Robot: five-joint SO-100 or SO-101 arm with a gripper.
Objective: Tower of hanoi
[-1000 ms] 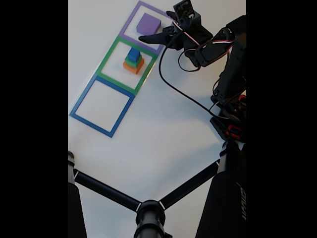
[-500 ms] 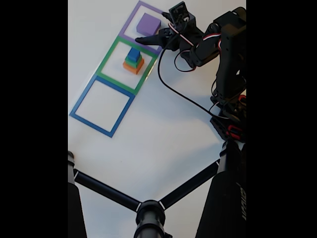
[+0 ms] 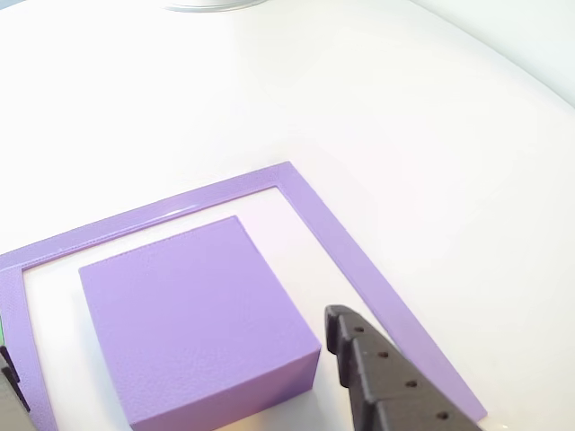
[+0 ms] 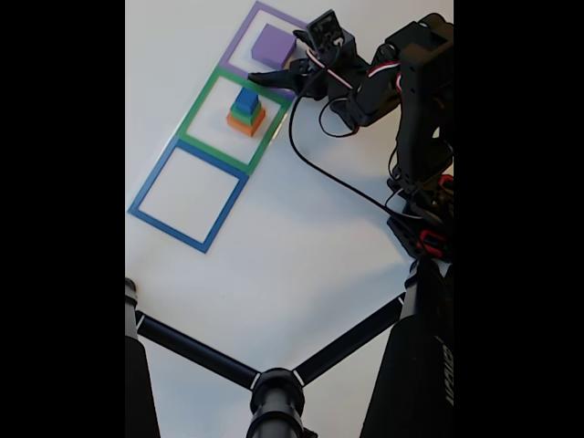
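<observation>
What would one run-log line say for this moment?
gripper: open, beside purple block | purple block: inside purple frame | stack: green frame

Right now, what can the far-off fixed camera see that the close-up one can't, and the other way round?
Only the fixed view takes in the stack of blue, green and orange blocks in the green frame, the blue frame and the arm. Only the other view reveals the holes along a gripper finger. Both share the purple block inside the purple frame.
</observation>
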